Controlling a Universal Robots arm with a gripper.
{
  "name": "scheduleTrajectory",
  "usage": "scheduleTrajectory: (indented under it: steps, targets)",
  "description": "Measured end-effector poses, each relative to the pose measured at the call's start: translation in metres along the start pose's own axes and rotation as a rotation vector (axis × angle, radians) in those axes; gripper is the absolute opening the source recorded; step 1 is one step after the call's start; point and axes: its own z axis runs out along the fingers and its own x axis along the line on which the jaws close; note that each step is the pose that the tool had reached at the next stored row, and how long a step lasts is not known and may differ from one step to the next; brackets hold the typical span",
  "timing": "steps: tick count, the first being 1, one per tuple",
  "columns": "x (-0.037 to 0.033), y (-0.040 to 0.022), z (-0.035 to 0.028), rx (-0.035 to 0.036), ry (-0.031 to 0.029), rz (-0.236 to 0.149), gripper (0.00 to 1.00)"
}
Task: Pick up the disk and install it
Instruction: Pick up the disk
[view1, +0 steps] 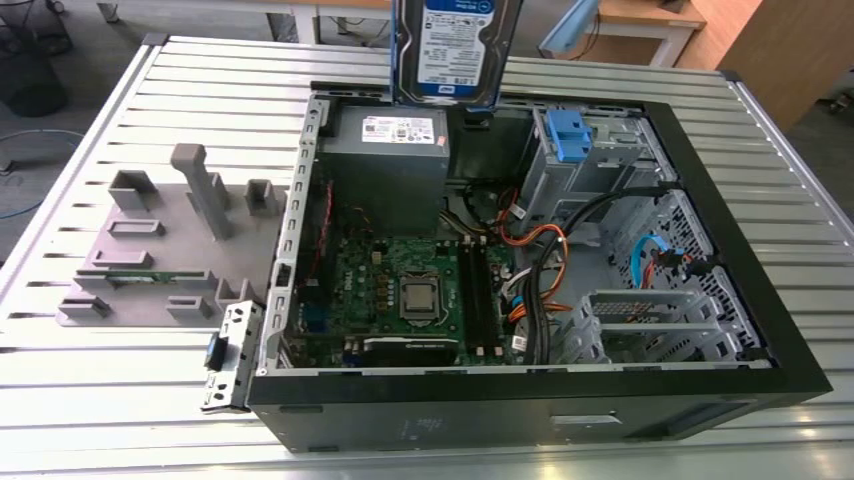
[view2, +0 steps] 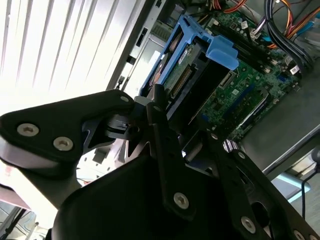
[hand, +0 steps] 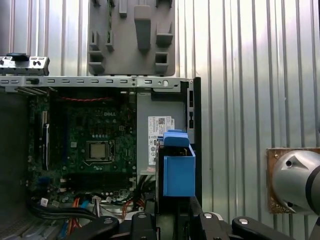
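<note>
The disk (view1: 454, 50), a silver-grey drive with a white-and-blue label, hangs upright in the air above the far side of the open computer case (view1: 747, 300). It is over the grey power supply box (view1: 387, 150). In the second wrist view my gripper (view2: 175, 125) is shut on the disk (view2: 195, 75), whose blue carrier frame points down at the motherboard. The first wrist view looks straight down, with the blue carrier end of the disk (hand: 178, 170) held just ahead of my gripper (hand: 172, 215).
A drive bay with a blue latch (view1: 567, 135) sits inside the case, towards the exterior view's right of the disk. Orange, black and blue cables (view1: 547, 260) run beside the motherboard (view1: 400, 290). A grey fixture plate (view1: 174, 230) lies on the slatted table beside the case.
</note>
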Motion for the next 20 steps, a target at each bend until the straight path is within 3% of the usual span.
scheduleTrajectory:
  steps: [20]
  targets:
    - [0.0441, -0.0010, -0.0028, 0.0000, 0.0000, 0.000, 0.35]
